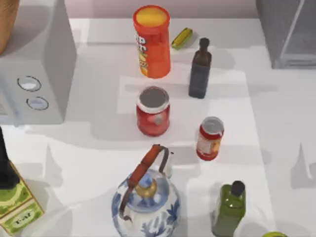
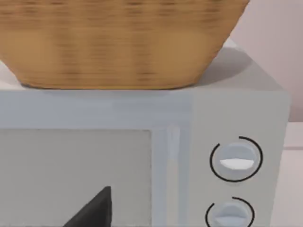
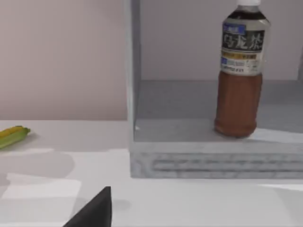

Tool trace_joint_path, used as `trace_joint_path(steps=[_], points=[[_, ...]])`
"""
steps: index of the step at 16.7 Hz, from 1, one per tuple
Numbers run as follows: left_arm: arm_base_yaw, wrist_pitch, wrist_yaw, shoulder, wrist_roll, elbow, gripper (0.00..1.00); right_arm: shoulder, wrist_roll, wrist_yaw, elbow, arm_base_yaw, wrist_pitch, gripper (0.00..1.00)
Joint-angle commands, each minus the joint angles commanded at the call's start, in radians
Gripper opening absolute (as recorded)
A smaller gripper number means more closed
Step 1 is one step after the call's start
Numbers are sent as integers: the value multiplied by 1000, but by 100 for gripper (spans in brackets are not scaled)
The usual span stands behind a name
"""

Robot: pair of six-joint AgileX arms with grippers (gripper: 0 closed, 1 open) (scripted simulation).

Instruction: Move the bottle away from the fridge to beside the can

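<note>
Right gripper's dark fingertip (image 3: 92, 210) low above white table (image 3: 199, 203), facing fridge; finger state: cannot tell. Brown-red plastic bottle, white cap, blue-and-white label (image 3: 239, 71) upright inside large grey boxy fridge (image 1: 289, 32), back right corner. Small red can, silver top (image 1: 210, 138) mid-table, well apart from fridge.

Black wedge-shaped end effector (image 3: 92, 211) tip
</note>
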Motion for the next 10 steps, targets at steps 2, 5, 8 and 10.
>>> trace_joint_path(steps=[2, 5, 8, 10], points=[[0, 0, 0, 0, 0, 0, 100, 0, 0, 0, 0, 0, 0, 100], [0, 0, 0, 0, 0, 0, 100, 60, 3, -16, 50, -10, 62, 100], [0, 0, 0, 0, 0, 0, 100, 215, 9, -46, 147, -36, 208, 100], [0, 0, 0, 0, 0, 0, 100, 372, 13, -68, 225, -58, 325, 100]])
